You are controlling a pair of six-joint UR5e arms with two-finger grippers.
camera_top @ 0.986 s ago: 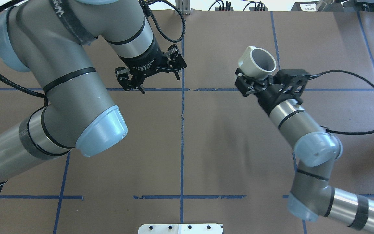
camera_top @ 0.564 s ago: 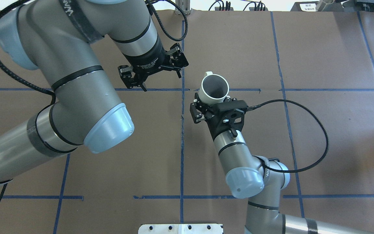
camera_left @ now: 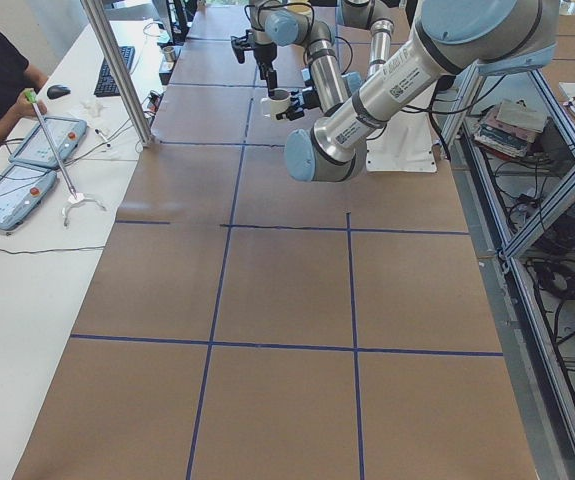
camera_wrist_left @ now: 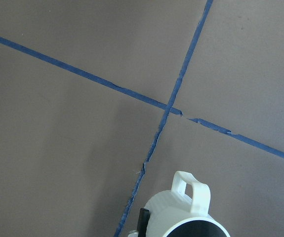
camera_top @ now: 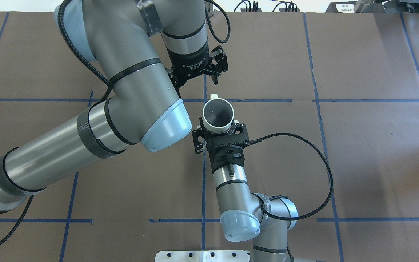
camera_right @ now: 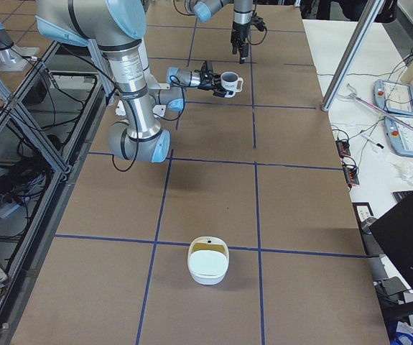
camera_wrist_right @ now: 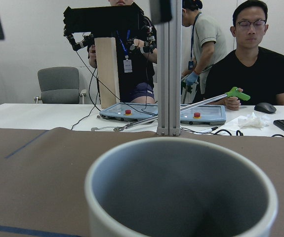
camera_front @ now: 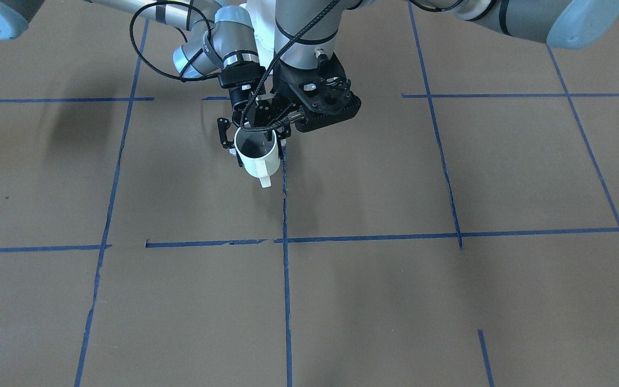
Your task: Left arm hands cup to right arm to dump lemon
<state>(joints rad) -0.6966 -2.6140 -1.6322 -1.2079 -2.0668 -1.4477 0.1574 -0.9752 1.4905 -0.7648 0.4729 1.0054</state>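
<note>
The white ribbed cup (camera_top: 217, 125) is held upright above the table's centre line, with my right gripper (camera_top: 218, 128) set wide around its body and its handle turned away from the robot. Its grey inside looks bare in the overhead and right wrist views, and no lemon shows in any view. My left gripper (camera_top: 197, 82) hangs open and holds nothing, pointing down, higher than the cup and a little beyond its handle. The left wrist view looks down on the cup (camera_wrist_left: 181, 217) at its bottom edge. In the front-facing view the cup (camera_front: 256, 156) sits just below both wrists.
A white bowl (camera_right: 207, 261) stands on the brown table far off toward the robot's right end. Blue tape lines (camera_top: 203, 189) grid the table. A white plate (camera_top: 202, 255) lies at the near edge. People sit and stand at a side table (camera_left: 27, 150) with tablets beyond the far edge.
My right arm has carried the cup from the right half in to the centre line. The left arm has swung right, its open gripper now just beyond the cup.
</note>
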